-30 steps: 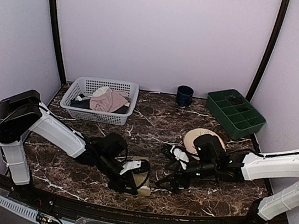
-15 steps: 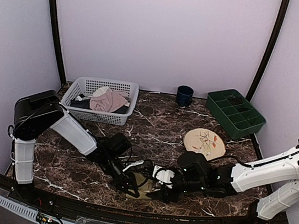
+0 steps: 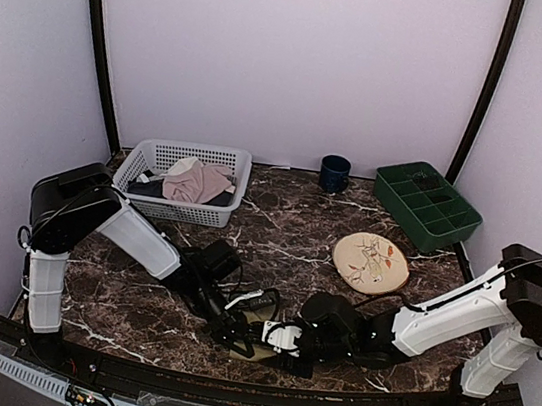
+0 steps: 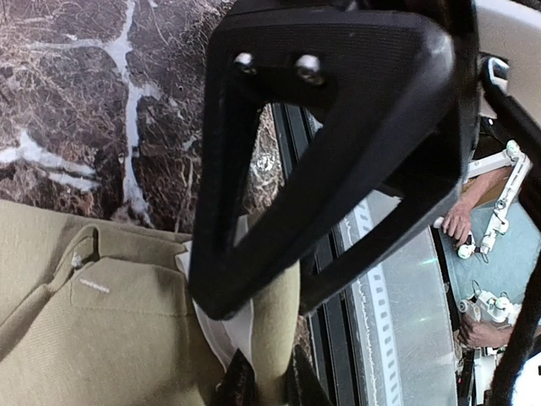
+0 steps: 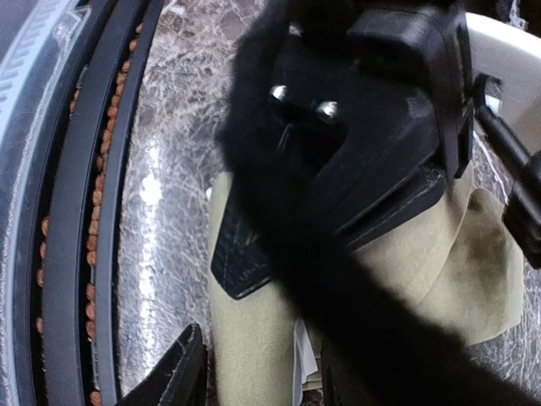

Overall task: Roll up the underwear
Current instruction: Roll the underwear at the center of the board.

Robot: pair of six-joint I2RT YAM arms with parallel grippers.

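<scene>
The olive-khaki underwear (image 3: 256, 324) lies bunched near the table's front edge, mostly hidden between my two grippers. My left gripper (image 3: 237, 335) comes in from the left. In the left wrist view it (image 4: 269, 387) is shut, pinching a raised fold of the underwear (image 4: 101, 321), with a white strip beside the fold. My right gripper (image 3: 278, 337) meets it from the right. In the right wrist view its jaws (image 5: 266, 376) straddle a rolled ridge of the underwear (image 5: 254, 338). A thin gap shows beside the near finger (image 5: 177, 372), and a dark blur hides the far one.
A white basket (image 3: 144, 170) with a pale pink and a dark garment stands at the back left. A blue mug (image 3: 334, 173) and a green compartment tray (image 3: 426, 205) are at the back right, a round plate (image 3: 371, 260) mid-right. The table's front rail (image 3: 227, 371) runs just below the grippers.
My right arm came down to the underwear, and its jaws narrowed around the cloth. The left gripper kept its grip and stayed where it was.
</scene>
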